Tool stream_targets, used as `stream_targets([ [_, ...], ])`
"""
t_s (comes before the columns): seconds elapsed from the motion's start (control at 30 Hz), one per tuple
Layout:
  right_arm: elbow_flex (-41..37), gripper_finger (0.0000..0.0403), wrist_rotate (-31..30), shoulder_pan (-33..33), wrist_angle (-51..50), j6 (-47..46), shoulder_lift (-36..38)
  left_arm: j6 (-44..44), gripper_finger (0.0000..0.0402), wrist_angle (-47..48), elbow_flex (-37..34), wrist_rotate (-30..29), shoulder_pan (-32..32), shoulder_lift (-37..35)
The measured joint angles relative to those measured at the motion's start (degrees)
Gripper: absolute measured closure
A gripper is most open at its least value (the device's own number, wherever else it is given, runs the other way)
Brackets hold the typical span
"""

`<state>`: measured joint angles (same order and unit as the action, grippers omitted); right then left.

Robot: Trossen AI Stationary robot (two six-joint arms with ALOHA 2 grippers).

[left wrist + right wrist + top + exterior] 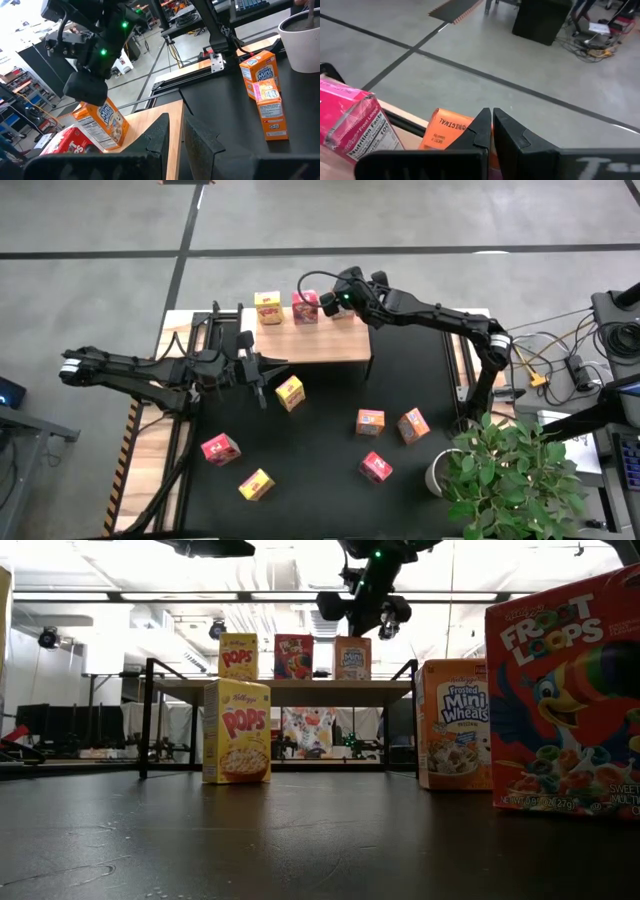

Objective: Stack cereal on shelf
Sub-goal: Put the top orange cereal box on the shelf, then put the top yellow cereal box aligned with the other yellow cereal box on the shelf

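Observation:
The shelf is a light wooden board on thin black legs at the far middle of the black mat. Three cereal boxes stand upright on it in a row: yellow, pink-red and orange. My right gripper is shut and hangs just over the orange box, slanting down from the table's right. My left gripper is shut on nothing and hovers at the shelf's near left corner, next to a loose yellow box. Several more boxes lie on the mat. My right gripper's shut fingertips stand right over the orange box's top. Whether they touch it cannot be told, since the gripper's own body covers that spot. The box stands upright on the shelf.
Loose boxes on the mat: pink-red, yellow, two orange and pink-red. A white pot with a leafy plant stands at the near right. Cables lie off the right edge.

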<state>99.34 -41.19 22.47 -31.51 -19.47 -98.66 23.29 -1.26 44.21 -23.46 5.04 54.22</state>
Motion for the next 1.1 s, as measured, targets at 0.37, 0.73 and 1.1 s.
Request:
stream_targets([
  [0.37, 1.54, 0.0394, -0.39, -0.87, 0.69, 2.13, 0.34, -0.02, 0.0363, 0.01, 0.00, 0.02, 0.02, 0.01],
  [0.73, 1.36, 0.0394, 12.89, -8.39, 0.54, 18.61, 8.71, -1.80, 0.0363, 1.01, 0.00, 0.02, 0.00, -0.01],
  [1.1, -12.30, 0.0394, 14.08, -19.93, 3.55, 26.83, 22.71, -16.65, 0.0363, 2.70, 0.00, 0.02, 0.59, 0.02],
])
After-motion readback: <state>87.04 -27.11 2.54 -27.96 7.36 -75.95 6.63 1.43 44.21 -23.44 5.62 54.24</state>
